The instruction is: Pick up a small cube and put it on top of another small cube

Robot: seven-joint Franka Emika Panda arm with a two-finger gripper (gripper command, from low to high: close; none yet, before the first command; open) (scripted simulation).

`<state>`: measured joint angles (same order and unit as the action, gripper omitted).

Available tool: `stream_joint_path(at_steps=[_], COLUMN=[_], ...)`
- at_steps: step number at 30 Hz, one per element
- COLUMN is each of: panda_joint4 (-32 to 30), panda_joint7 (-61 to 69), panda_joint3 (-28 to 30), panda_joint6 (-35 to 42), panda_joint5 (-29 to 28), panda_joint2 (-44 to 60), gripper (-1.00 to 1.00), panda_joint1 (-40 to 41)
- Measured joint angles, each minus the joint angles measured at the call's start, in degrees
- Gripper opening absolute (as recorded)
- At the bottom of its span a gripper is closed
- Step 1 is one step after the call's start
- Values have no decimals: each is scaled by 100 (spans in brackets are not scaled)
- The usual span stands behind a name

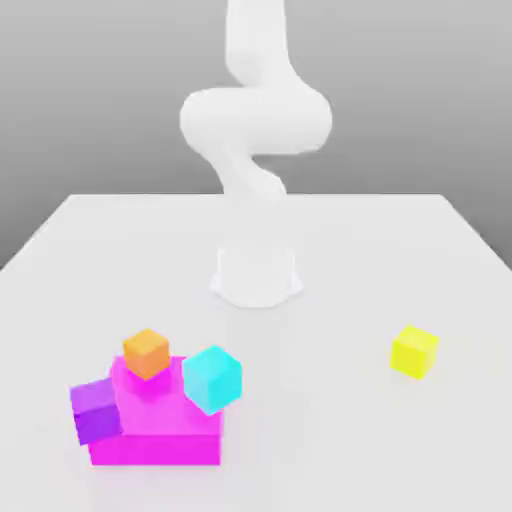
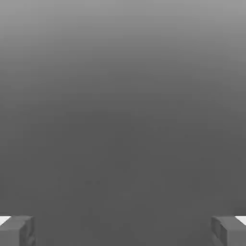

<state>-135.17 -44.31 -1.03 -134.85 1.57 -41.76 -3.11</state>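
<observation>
On the white table in the exterior view, a small orange cube (image 1: 147, 353) rests on top of a large magenta block (image 1: 158, 420). A cyan cube (image 1: 212, 379) sits at the block's right top corner, and a purple cube (image 1: 97, 410) leans at its left side. A yellow cube (image 1: 414, 351) lies alone toward the exterior view's right. The white arm (image 1: 255, 125) rises from its base (image 1: 256, 275) at the table's middle. In the hand view my gripper (image 2: 123, 230) is open, its two grey fingertips (image 2: 17, 230) set far apart with nothing between them.
The table's edge (image 1: 260, 197) runs across the back, with a grey backdrop behind it. Bare white surface lies between the magenta block and the yellow cube.
</observation>
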Motion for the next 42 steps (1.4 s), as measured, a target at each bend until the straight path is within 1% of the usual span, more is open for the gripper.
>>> stream_joint_path(at_steps=[11,15,18,21,23,25,27,29,30,36,37,39,42], panda_joint4=[-1601,-2168,-2597,-3013,-3064,-3016,-2938,-2862,-2838,-2826,-2840,-2905,-3025], panda_joint7=[613,726,725,551,222,-208,-590,-766,-826,-869,-846,-630,-86], panda_joint3=[-806,-1202,-1529,-1839,-1796,-1443,-924,-371,-233,-164,-227,-513,-886], panda_joint6=[-1477,-2005,-2407,-2819,-3140,-3468,-3796,-4137,-4238,-4289,-4230,-3979,-3502], panda_joint5=[587,661,596,283,-208,-822,-1349,-1569,-1643,-1694,-1667,-1385,-644], panda_joint2=[1991,2691,3221,3765,4179,4606,5025,5433,5555,5616,5545,5232,4630], gripper=[0,0,0,0,0,0,0,0,-100,-100,-100,-100,-100], panda_joint1=[-1476,-1936,-2226,-2439,-2537,-2711,-3092,-3594,-3715,-3776,-3717,-3500,-3321])
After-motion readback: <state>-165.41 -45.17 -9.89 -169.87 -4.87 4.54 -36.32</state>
